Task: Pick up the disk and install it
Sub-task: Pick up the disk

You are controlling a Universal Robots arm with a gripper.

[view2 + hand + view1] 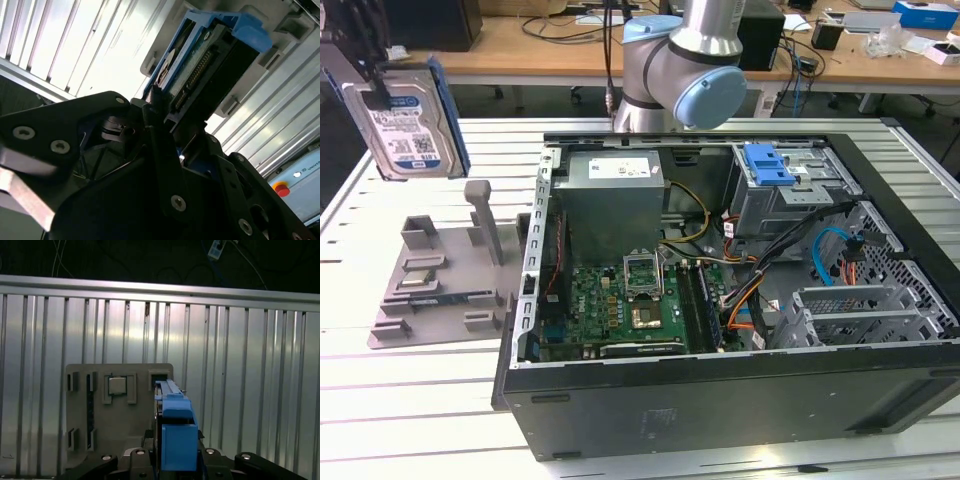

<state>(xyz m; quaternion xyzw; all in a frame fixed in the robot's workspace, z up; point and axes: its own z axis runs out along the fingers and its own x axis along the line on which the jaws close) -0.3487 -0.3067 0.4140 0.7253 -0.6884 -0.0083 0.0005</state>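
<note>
One disk in its blue carrier rail, clamped between the black fingers of the gripper, label side facing the exterior view, held in the air above the grey fixture tray, well apart from the open computer case at the exterior view's right.

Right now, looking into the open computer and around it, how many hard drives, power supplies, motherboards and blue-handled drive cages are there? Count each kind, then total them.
hard drive: 1, held up by the end effector
power supply: 1
motherboard: 1
blue-handled drive cage: 1
Total: 4
</note>
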